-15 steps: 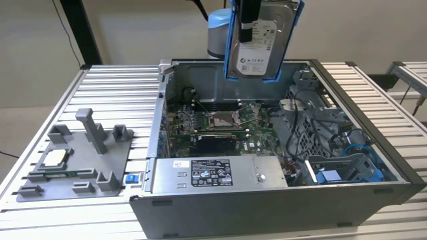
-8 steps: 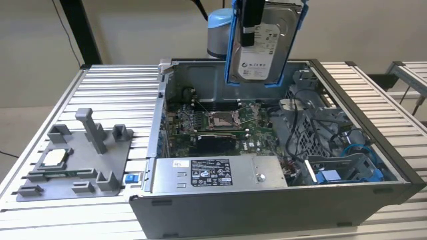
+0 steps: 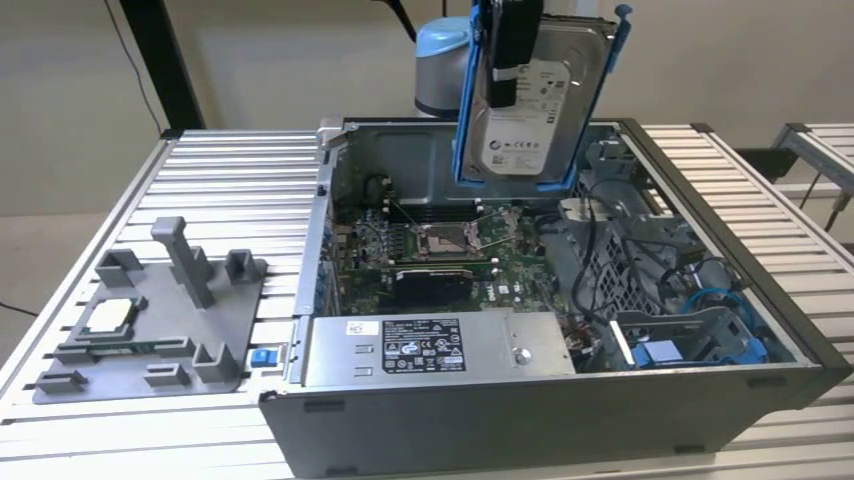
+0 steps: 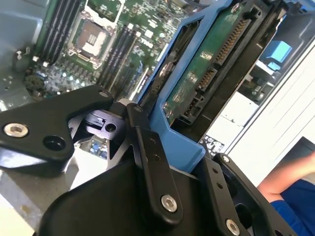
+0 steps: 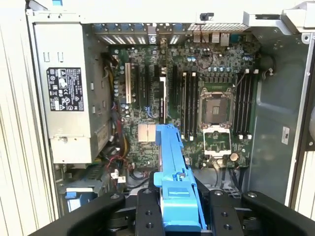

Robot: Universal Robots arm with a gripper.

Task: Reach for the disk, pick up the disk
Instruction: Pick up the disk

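Both tool (image 3: 514, 45) fingers pinch the disk (image 3: 541, 110) by its blue-railed edge, lifted clear above the open case (image 3: 787, 330).

The exterior view stands off the slatted table (image 3: 747, 180), looking down at an angle into the open computer case (image 3: 561, 400), near enough that the case spans most of the picture. The first wrist view looks nearly straight down on the motherboard (image 5: 197, 88) from well above it. The second wrist view sits close and tilted. All three share the motherboard's CPU socket (image 3: 442, 238).
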